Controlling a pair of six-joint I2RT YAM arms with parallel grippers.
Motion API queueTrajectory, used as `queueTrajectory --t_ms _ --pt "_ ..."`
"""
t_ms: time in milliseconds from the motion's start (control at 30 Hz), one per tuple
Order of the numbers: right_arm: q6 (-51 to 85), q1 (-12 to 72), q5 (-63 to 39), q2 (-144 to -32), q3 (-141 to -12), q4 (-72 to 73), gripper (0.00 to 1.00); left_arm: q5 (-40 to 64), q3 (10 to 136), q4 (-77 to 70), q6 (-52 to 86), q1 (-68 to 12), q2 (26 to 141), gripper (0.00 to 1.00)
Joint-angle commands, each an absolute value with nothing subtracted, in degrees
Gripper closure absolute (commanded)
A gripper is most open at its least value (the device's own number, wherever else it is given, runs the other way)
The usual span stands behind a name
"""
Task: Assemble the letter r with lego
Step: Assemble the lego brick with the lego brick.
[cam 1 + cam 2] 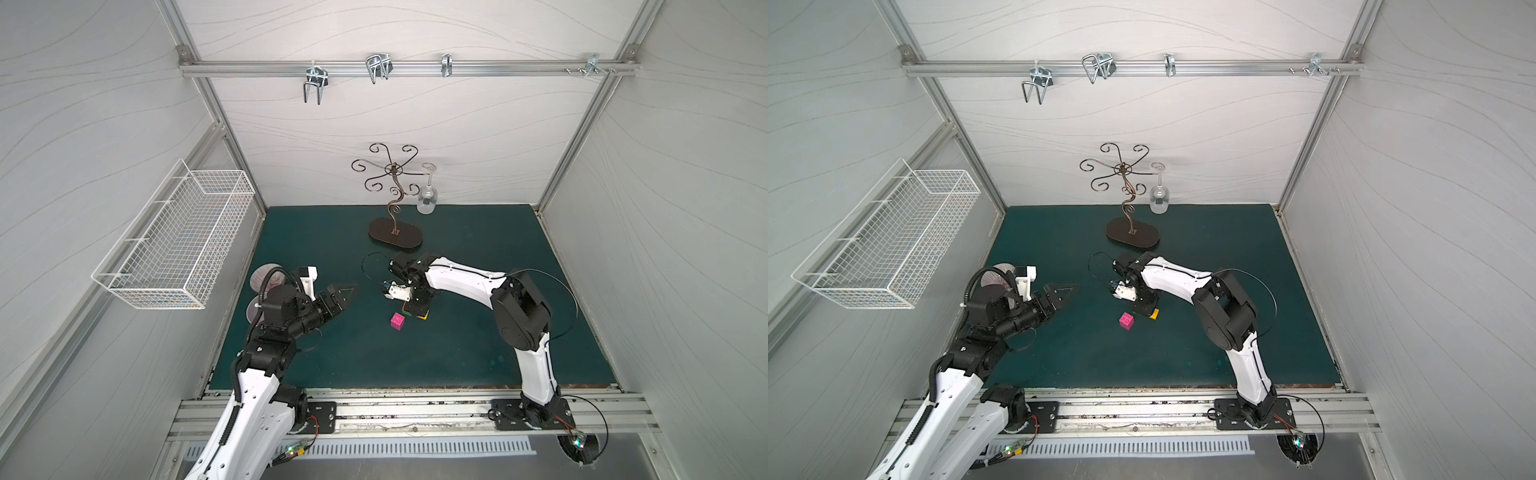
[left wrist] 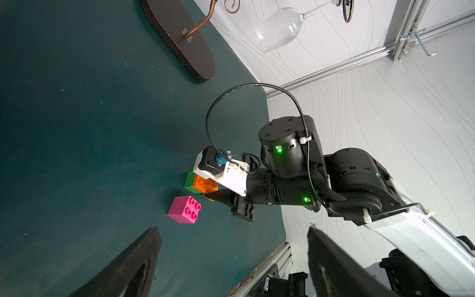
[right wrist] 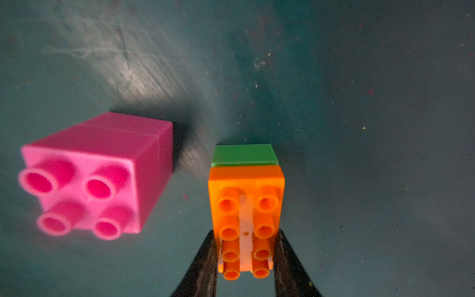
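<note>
Right gripper [image 3: 246, 233] is clamped on the orange brick [image 3: 245, 205], stacked on a green brick [image 3: 244, 154]. Pink block [image 3: 102, 167] sits loose just beside. Left gripper [image 2: 232, 231] gapes wide, well apart.

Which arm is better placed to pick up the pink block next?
Probably the left arm: its jaws are open, empty, facing the pink block. The right arm's jaws are closed on the orange brick.

top views: high, facing down | wrists: close, low | shared: pink bricks [image 1: 397, 321]
</note>
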State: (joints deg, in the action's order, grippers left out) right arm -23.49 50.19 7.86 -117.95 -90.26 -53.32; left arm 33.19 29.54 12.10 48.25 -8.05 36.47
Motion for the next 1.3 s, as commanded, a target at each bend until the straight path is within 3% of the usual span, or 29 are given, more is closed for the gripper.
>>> queueTrajectory --t_ms 0,600,667,767,933,1000,1267 --pt "-22.06 50.54 9.31 -119.94 -92.02 -56.35 1.00 32.78 29.62 9.49 48.23 -8.53 36.20 0.08" --pt "-20.26 50.80 8.08 -124.92 -97.03 -63.39 1.00 31.93 28.01 11.91 46.54 -9.58 34.21 0.09" --pt "-20.03 50.80 8.28 -124.23 -97.10 -63.43 0.94 31.96 27.63 11.87 46.53 -9.62 34.02 0.08" --pt "-20.10 50.80 6.65 -123.09 -97.56 -63.66 0.75 31.83 27.42 11.78 46.67 -9.59 34.01 0.08" --pt "-19.32 50.80 4.90 -120.72 -98.92 -63.34 0.65 31.59 27.50 12.52 46.24 -9.58 33.61 0.07" --pt "-18.68 50.80 5.19 -119.81 -99.85 -63.21 0.57 31.38 27.77 13.28 45.76 -9.63 33.29 0.07" --pt "-17.04 50.71 5.83 -116.67 -103.01 -63.27 0.56 30.77 27.77 14.94 45.07 -9.58 31.98 0.06"
